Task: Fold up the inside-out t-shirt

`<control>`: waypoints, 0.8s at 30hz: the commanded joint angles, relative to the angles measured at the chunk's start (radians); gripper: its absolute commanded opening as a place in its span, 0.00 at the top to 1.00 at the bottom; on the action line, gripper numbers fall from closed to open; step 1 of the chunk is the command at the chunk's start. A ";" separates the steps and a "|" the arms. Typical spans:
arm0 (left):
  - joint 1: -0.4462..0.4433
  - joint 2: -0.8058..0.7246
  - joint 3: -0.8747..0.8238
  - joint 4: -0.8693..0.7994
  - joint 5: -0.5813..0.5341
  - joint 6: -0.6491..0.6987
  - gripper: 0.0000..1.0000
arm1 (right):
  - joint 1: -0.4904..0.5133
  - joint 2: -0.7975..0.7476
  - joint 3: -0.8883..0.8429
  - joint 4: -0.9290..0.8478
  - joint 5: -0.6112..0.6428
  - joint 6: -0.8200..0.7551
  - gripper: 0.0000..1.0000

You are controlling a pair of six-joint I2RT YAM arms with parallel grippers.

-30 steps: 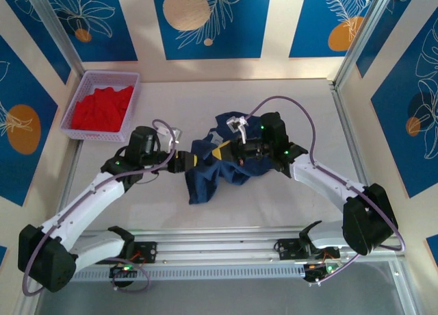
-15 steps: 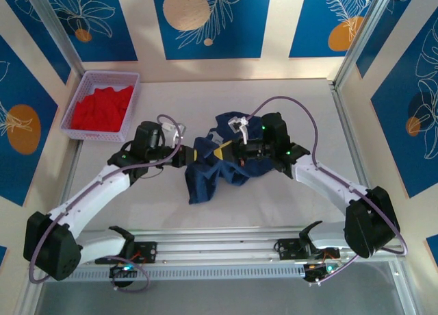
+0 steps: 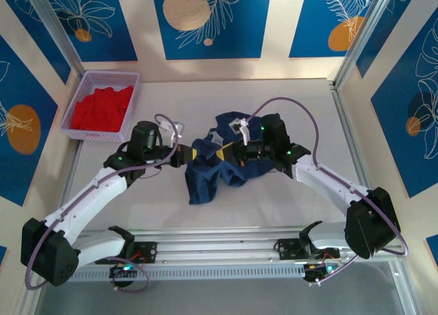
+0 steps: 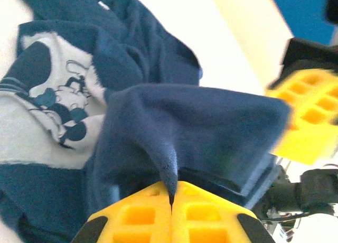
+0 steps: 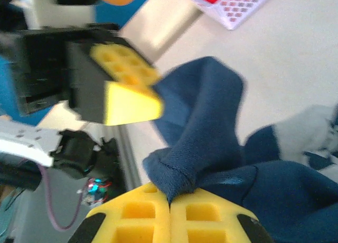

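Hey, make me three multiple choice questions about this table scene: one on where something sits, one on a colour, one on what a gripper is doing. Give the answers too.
1. Where does the basket holding the red garment sit?
A) far left corner of the table
B) between the arm bases
C) near right corner

2. What colour is the t-shirt being handled?
A) red
B) white
C) navy blue

3. How is the left gripper?
A) wide open above bare tabletop
B) shut on the t-shirt
C) shut on the basket rim

Answers:
1 A, the top view shows the basket against the far left wall.
2 C, the cloth is dark navy blue.
3 B, in the left wrist view its yellow fingers meet with a fold of the cloth pinched at their tips.
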 commanded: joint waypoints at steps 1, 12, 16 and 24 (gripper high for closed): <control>-0.004 -0.080 0.002 0.173 0.110 -0.143 1.00 | 0.000 0.006 0.081 -0.217 0.325 -0.001 0.91; -0.004 -0.099 0.009 0.154 0.076 -0.165 1.00 | 0.055 -0.101 0.076 -0.269 0.346 -0.186 0.67; -0.004 -0.096 0.012 0.142 0.073 -0.156 1.00 | 0.129 -0.169 0.030 -0.220 0.317 -0.260 0.69; -0.004 -0.090 0.012 0.148 0.098 -0.159 1.00 | 0.196 -0.067 0.061 -0.121 0.343 -0.280 0.67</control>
